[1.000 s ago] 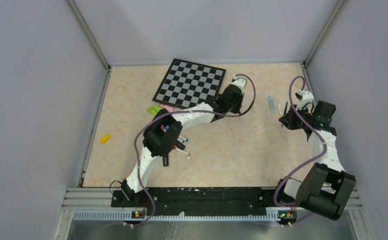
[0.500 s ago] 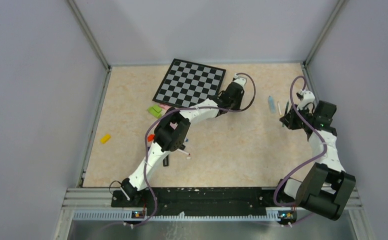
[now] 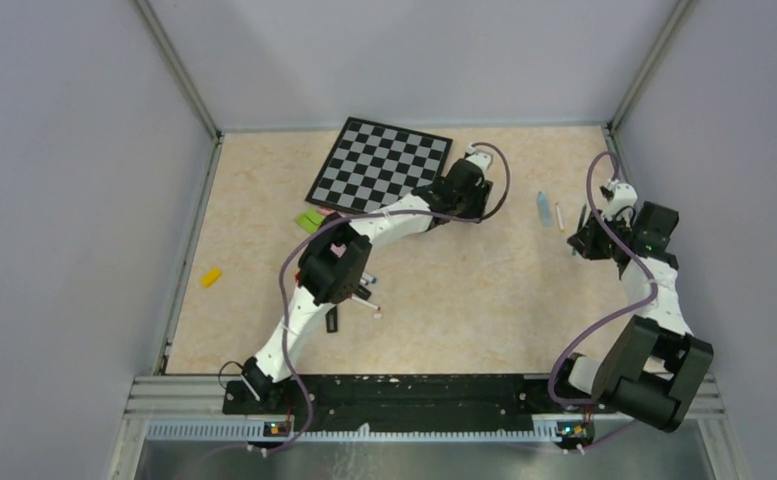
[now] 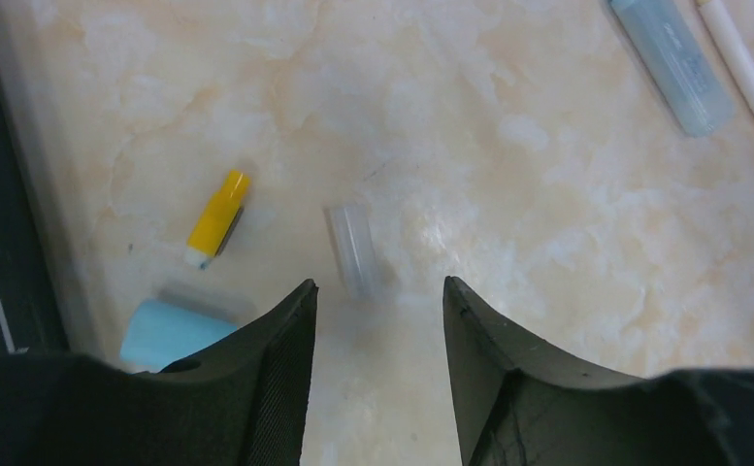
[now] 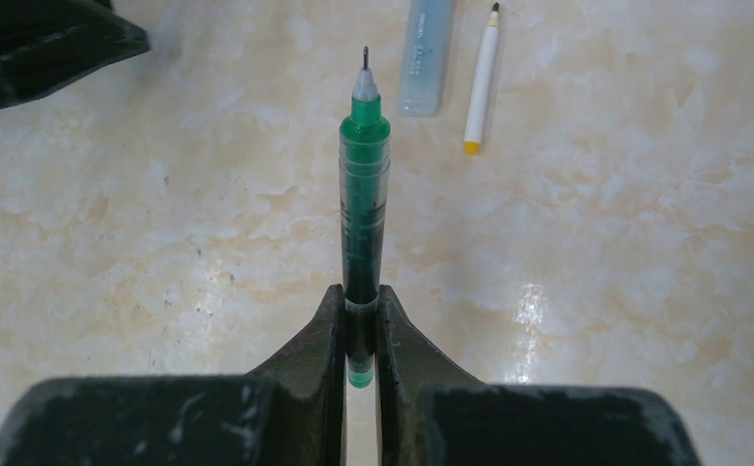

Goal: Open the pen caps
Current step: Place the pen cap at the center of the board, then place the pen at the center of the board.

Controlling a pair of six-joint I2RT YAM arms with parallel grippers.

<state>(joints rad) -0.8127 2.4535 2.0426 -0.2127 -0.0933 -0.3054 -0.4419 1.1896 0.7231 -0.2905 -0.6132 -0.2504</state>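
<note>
Showed a clear pen cap (image 4: 352, 249) only from the left wrist, lying blurred on the bench (image 4: 508, 194) just ahead of the left tool (image 4: 379, 291), fingers parted and gripping nothing. Showed beside it a yellow cap (image 4: 217, 216) and a light-blue cap (image 4: 164, 330), the latter partly hidden by one finger. From the right wrist, showed the right tool (image 5: 360, 301) clamped tight on a green pen (image 5: 364, 194), tip bare, near a light-blue pen (image 5: 426, 58) and a white pen (image 5: 480, 83). From above, could not make out those caps under the left arm (image 3: 394, 222) beside the checkered board (image 3: 381, 166).
</note>
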